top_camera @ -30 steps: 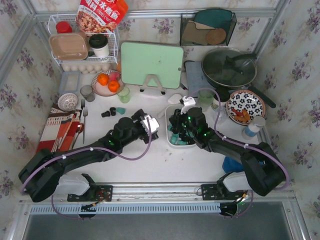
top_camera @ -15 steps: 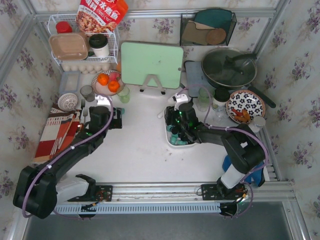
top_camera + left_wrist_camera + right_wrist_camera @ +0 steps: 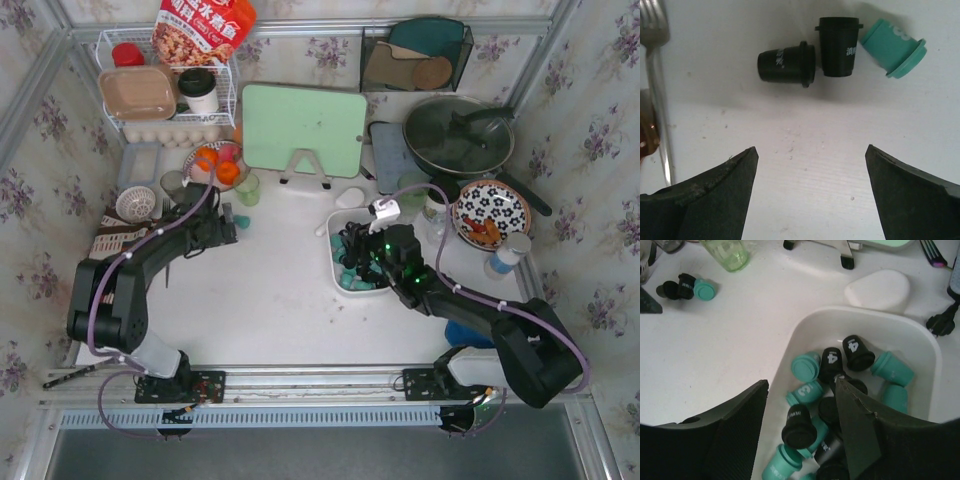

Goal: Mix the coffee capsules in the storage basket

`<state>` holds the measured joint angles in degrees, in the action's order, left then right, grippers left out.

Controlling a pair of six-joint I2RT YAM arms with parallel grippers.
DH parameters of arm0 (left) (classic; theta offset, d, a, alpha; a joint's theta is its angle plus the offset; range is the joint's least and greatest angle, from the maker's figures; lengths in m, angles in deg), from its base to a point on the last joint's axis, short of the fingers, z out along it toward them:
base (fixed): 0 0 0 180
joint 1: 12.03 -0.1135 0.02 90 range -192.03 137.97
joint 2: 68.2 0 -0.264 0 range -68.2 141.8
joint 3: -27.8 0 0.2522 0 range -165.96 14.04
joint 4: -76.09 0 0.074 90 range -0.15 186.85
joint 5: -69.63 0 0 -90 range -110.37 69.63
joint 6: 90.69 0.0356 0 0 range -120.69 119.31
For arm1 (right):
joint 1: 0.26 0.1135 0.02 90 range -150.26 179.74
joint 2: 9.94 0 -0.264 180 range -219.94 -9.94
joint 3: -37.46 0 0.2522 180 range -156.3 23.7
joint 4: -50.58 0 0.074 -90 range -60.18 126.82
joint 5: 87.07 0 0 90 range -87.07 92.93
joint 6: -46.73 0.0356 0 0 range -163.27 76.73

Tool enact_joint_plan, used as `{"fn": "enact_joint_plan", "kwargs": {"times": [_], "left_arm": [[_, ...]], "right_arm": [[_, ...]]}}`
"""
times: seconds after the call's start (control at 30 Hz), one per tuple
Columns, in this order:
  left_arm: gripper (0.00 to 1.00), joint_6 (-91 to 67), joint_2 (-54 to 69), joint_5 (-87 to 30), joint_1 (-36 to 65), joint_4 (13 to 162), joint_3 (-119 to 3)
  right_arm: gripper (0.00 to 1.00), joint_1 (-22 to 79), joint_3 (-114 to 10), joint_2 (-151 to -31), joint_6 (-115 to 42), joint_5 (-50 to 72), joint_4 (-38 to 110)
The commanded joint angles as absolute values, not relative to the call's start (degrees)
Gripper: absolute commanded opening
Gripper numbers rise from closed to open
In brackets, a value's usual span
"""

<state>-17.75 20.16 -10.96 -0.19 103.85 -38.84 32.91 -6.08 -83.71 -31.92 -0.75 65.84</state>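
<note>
Left gripper (image 3: pixel 810 150) — jaws apart — has swung toward the white table's (image 3: pixel 280 310) left edge, facing three stray black-and-teal tapered capsules (image 3: pixel 839 47), apparently to fetch them — right gripper (image 3: pixel 801 381), jaws likewise parted, hovers over the white rectangular plastic storage basket (image 3: pixel 865 312).

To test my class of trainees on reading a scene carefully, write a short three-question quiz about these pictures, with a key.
1. How many coffee capsules lie on the table outside the storage basket?
2. True or false: the left claw is shut on a capsule.
3. Those loose capsules are: A) two black, one teal; B) all teal; C) two teal, one black.
Key: 1) three; 2) false, it is open and empty; 3) A.
</note>
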Motion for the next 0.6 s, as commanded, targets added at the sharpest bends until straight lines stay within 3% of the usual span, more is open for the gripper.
{"fn": "enact_joint_plan", "kwargs": {"times": [0.0,0.37,0.57], "left_arm": [[0.90,-18.31,24.27,-13.04,-1.70,108.55,-43.94],[0.85,-16.60,32.86,-17.25,-6.67,113.60,-52.90],[0.72,-16.62,37.16,-22.74,-9.60,115.43,-57.54]], "right_arm": [[0.63,33.03,-3.74,-82.08,-33.07,-1.09,68.38],[0.62,32.97,-3.46,-81.51,-30.56,4.41,69.34],[0.62,33.03,-3.53,-81.23,-30.15,5.48,69.25]]}}
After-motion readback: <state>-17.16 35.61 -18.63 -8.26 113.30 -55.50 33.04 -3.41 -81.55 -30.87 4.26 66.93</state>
